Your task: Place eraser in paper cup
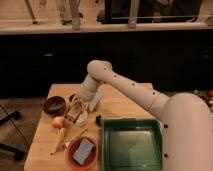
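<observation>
My gripper (76,109) hangs at the end of the white arm over the left half of the wooden table (120,107). It is right above the small off-white paper cup (80,119), which stands between the dark brown bowl (54,105) and the green tray (132,145). The gripper hides the cup's opening. I cannot make out the eraser; it may be hidden at the gripper. A small dark object (98,119) lies beside the tray's far-left corner.
An orange bowl (82,151) at the front holds a pale flat block. An orange fruit (59,121) and a banana (59,140) lie to the left of the cup. A dark counter runs behind the table.
</observation>
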Available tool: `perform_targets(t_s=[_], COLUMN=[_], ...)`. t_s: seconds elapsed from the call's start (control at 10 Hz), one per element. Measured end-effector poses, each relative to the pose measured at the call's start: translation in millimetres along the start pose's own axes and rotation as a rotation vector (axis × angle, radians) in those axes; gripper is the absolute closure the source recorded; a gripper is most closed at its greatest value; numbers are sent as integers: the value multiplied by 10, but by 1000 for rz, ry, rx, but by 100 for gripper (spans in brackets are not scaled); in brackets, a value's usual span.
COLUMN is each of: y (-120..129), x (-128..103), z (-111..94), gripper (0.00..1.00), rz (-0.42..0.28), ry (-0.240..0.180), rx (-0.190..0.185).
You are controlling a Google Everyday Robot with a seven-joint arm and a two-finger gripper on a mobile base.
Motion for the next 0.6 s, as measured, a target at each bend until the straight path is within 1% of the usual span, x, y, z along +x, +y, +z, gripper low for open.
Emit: perform_targets(t_s=[0.1,0.2,0.3,0.5,0.6], y=[32,66,103,100,115], x=[19,51,85,127,155], z=[29,52,82,188,224], gripper=[100,100,100,100,97], rz=[17,29,41,59,75], ry=[20,31,36,48,59], rx=[-40,-58,-64,-62,-59])
